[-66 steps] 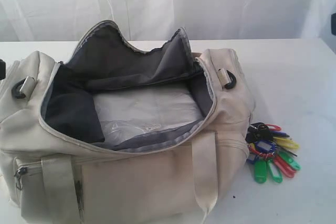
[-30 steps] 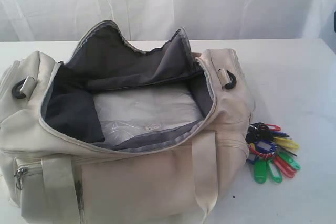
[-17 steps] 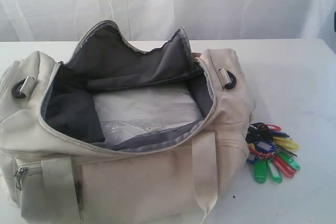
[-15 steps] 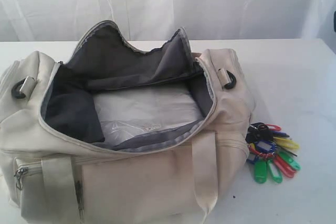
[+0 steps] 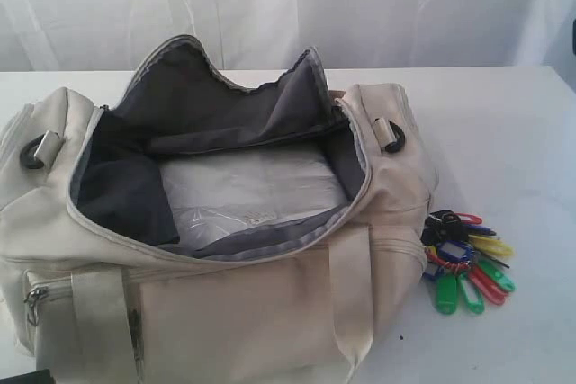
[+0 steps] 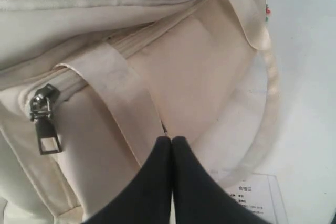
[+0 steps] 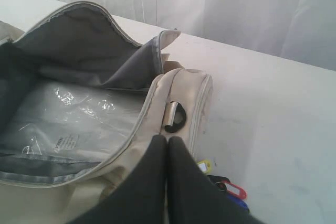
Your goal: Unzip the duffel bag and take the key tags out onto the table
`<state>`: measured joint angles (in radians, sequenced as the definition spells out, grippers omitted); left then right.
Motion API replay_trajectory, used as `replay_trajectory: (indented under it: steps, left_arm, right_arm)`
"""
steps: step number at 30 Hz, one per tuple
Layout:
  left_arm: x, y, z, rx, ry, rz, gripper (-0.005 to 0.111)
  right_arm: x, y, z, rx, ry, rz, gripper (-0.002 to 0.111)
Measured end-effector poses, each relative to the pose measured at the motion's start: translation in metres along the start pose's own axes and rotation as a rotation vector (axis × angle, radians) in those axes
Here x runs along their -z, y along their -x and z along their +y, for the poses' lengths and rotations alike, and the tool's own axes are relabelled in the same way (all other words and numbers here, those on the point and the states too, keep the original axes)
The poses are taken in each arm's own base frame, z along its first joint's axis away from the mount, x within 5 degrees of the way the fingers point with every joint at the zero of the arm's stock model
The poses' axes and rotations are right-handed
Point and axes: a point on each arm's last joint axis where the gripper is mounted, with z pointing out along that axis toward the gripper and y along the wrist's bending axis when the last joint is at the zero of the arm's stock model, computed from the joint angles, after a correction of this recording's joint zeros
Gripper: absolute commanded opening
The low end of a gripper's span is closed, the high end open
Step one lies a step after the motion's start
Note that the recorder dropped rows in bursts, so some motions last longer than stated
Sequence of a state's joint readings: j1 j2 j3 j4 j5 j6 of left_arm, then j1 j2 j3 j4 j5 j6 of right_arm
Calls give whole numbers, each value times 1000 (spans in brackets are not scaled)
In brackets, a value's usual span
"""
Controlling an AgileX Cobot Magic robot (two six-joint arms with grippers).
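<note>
The cream duffel bag (image 5: 252,303) lies unzipped on the white table (image 5: 504,132), its mouth wide and its dark grey lining showing. The key tags (image 5: 463,263), a red, green, yellow and blue bunch, lie on the table just right of the bag's right end. In the left wrist view my left gripper (image 6: 171,139) is shut and empty, over the bag's front side (image 6: 210,66) beside a webbing strap (image 6: 126,103). My right gripper (image 7: 167,139) is shut and empty above the bag's right end (image 7: 184,87), near a black ring (image 7: 177,116), with the key tags (image 7: 228,187) partly hidden behind its fingers.
A clear plastic packet (image 5: 247,195) lies flat inside the bag. A metal zipper pull (image 6: 44,121) hangs on the front pocket. A white paper label (image 6: 257,200) lies under a strap loop (image 6: 270,98). A dark edge (image 5: 20,375) shows at the exterior view's bottom left corner.
A dark edge has come into the exterior view's bottom left corner. The bag and the key tags have not moved.
</note>
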<state>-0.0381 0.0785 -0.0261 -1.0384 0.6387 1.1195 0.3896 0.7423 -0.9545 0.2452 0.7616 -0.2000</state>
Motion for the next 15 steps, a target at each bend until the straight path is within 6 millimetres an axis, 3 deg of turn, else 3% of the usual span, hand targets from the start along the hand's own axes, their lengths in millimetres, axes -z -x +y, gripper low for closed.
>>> replay_trajectory:
  steps: [7,10,12,15]
  left_arm:
    - [1,-3,-1,-23,20,-34,0]
    - [2,-4,7,-67,120,-35,0]
    - [4,-8,17,-171,237,21,0]
    - [11,-17,36,-477,426,211,0]
  right_arm:
    - [0,0,0,0,0,0,0]
    - [0,0,0,0,0,0,0]
    - [0,0,0,0,0,0,0]
    - [0,0,0,0,0,0,0]
